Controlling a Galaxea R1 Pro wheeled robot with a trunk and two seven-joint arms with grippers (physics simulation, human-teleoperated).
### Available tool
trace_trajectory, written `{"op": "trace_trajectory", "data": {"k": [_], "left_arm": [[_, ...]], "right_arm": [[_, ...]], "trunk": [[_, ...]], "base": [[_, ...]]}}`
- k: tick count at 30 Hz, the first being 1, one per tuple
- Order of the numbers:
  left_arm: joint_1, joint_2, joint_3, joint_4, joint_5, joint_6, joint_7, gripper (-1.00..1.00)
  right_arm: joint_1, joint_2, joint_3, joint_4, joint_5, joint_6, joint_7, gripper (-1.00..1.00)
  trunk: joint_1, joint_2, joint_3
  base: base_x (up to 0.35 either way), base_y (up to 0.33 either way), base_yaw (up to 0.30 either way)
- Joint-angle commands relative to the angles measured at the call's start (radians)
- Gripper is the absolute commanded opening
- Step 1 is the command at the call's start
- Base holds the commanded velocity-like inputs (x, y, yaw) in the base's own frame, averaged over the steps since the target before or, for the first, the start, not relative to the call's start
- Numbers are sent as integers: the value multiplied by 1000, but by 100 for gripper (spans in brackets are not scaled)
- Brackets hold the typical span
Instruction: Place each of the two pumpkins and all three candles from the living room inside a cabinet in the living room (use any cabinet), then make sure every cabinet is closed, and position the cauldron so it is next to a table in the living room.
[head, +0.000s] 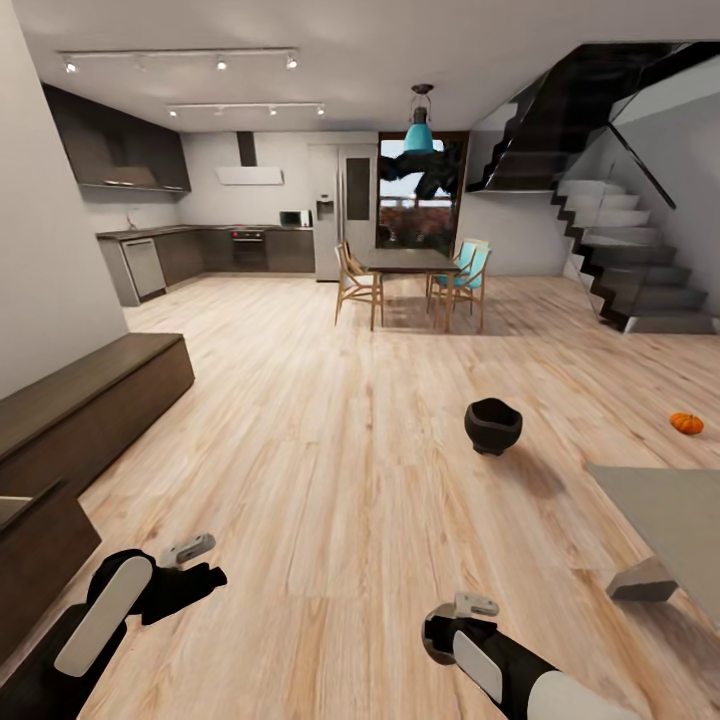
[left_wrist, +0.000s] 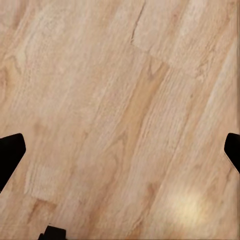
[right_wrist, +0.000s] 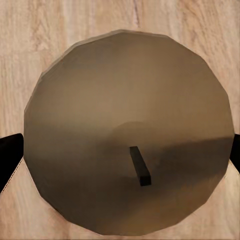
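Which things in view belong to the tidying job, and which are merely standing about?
For the job: cauldron, pumpkin, candle, cabinet, coffee table.
Standing about: dining table, chairs, fridge, staircase.

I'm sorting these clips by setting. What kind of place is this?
An open-plan home interior, rendered in simulation: a kitchen at the back, a dining table with chairs, a staircase on the right, and wood flooring throughout.
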Motion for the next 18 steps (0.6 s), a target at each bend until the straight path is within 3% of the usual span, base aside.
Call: {"op": "trace_trajectory", "data": {"k": [1,18], "left_arm": [[-1,1,-2,-1,10,0,10,100],[-1,1,-2,-1,10,0,10,100]], "right_arm": [[-1,-1,7,-2,-4,3,-7,-100],[-1,-1,7,-3,-4,3,-7,-100]], "trunk": [[0,0,-1],[0,0,-1]], "base": [[317,-41,0],[314,-4,0]]}}
